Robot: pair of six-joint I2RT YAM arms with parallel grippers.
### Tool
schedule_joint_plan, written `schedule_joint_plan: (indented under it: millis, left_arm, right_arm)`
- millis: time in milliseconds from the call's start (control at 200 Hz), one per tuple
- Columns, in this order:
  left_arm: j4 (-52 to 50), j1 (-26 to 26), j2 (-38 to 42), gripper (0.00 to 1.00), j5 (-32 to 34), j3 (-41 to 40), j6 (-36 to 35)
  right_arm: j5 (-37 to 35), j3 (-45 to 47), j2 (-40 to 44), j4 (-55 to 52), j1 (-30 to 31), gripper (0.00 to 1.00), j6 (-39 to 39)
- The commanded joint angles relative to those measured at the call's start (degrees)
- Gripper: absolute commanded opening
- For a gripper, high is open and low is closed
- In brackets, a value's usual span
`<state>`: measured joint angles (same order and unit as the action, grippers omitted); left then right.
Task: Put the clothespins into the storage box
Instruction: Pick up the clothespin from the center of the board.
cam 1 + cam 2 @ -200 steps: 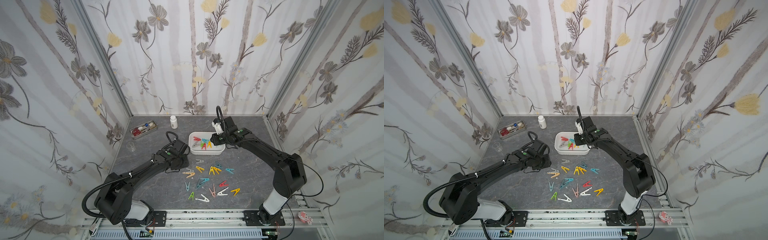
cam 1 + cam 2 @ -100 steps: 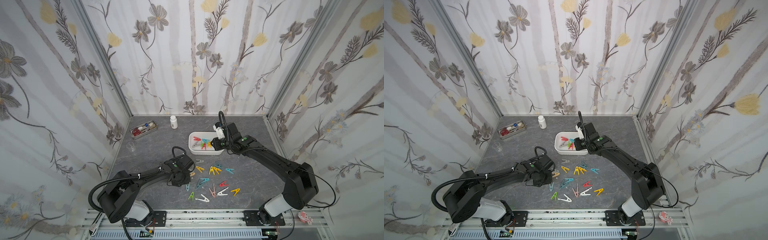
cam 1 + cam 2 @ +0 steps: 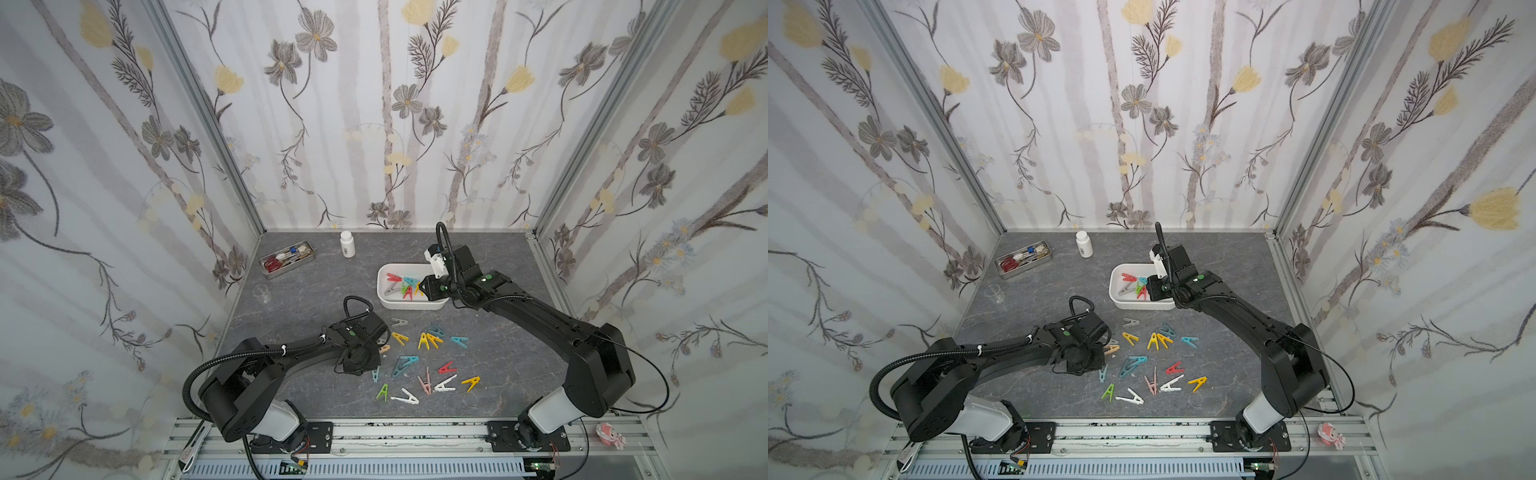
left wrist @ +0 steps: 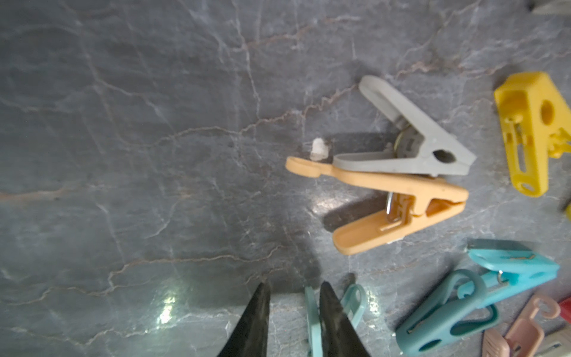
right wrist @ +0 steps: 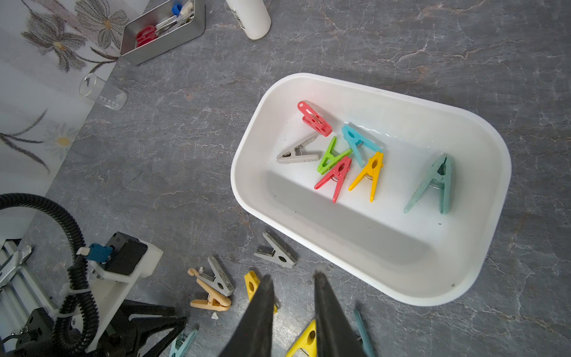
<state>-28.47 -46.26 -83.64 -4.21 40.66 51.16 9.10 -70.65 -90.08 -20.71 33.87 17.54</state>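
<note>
Tall panels of floral wallpaper (image 3: 374, 104) close three sides around a grey, marble-veined table (image 3: 498, 257). A slotted aluminium rail (image 3: 415, 432) runs along the open front, where both black arms are bolted. The left arm (image 3: 291, 353) lies low across the table, and in both top views its wrist covers the left fringe of the loose clothespins (image 3: 405, 365). The left tool (image 4: 293, 290) stands partly open, its fingers straddling one leg of a pale teal clothespin (image 4: 312, 324), with a clear gap on one side. The right arm (image 3: 540, 320) reaches over the right end of the storage box (image 3: 384, 297) and hides that end in both top views. The right tool (image 5: 293, 278) shows a narrow gap between its fingers and holds nothing. The white box sits mid-table towards the back with seven pins inside. The rest lie scattered in front of it, between the arms. A metal tray (image 3: 291, 267) of scissors and pens sits at the back left, a white bottle (image 3: 347, 245) just beside it, and a clear beaker (image 3: 262, 293) near the left wall. Near the left tool a grey clothespin (image 4: 432, 148) and a beige clothespin (image 4: 401, 185) lie touching, with a tiny white scrap (image 4: 318, 148) at the beige one's tip.
</note>
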Motion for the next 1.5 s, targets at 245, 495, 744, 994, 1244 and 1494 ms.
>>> schedule_joint_plan:
  millis: [245, 495, 744, 994, 1244, 1494]
  left_arm:
    - [0.46, -2.15, -1.61, 0.3, -3.1, -1.0, 3.27]
    - [-1.46, -2.43, -1.29, 0.24, -3.0, -1.13, 4.17]
    - [-3.33, -2.39, -1.44, 0.16, -1.88, 0.41, 3.62]
    - [-3.82, -2.02, 0.05, 0.07, -0.77, 2.95, 2.64]
    - [-4.76, 1.17, 5.08, 0.07, -2.2, 5.81, -1.12]
    - [3.79, 7.05, 5.13, 0.06, -9.68, 12.14, -3.47]
  right_arm:
    - [0.83, 3.11, 1.64, 3.57, 0.06, 0.26, 0.15]
    - [0.74, 4.29, 2.18, 4.2, 0.08, 0.26, -0.06]
    - [1.08, 4.56, 2.2, 4.91, 0.0, 0.26, -0.14]
    - [1.0, 4.47, 2.54, 5.0, -0.03, 0.26, -0.15]
    - [0.57, 4.55, 3.48, 4.58, 0.13, 0.26, 0.42]
    - [-0.47, 5.26, 5.53, 2.13, 0.28, 0.25, 1.73]
